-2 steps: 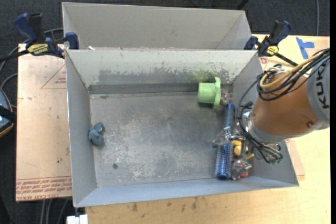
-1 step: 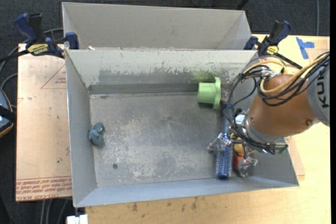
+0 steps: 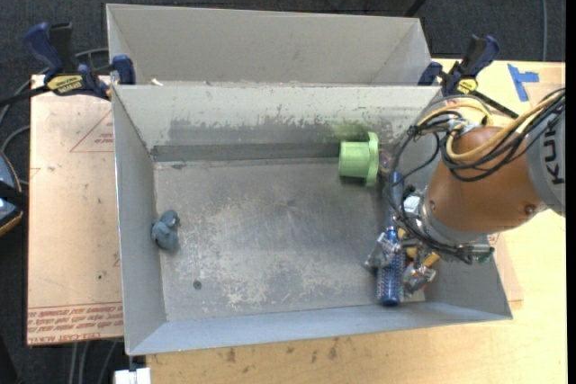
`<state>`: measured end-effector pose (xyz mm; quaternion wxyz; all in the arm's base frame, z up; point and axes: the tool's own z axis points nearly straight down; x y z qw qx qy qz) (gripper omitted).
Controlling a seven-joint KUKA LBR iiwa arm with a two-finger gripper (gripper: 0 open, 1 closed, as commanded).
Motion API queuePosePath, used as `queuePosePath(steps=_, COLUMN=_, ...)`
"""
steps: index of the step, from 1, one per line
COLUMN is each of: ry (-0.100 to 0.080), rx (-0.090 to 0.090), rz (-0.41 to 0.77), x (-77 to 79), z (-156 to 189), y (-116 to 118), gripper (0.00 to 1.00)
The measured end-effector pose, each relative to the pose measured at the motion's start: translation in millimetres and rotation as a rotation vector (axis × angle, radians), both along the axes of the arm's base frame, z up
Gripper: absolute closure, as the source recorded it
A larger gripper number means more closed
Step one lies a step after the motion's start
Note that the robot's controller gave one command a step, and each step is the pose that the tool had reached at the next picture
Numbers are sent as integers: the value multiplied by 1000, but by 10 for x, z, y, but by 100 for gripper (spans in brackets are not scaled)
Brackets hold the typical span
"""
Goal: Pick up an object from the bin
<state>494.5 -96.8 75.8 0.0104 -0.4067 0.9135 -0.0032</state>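
The gripper hangs low in the lower right of the bin, right over a small blue ribbed cylinder that lies near the front wall. Whether the tool is clenched or released I cannot tell. The cylinder looks light and fairly stiff, and its rough surface should resist slipping; it is probably best pinched across its narrow middle. A green plastic cylinder sits by the back wall, and a grey-blue lump lies far left.
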Motion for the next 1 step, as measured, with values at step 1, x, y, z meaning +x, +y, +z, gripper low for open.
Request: queuePosePath(steps=1, ry=14, rx=-7, rz=404, x=221, z=1473, y=-48, gripper=100)
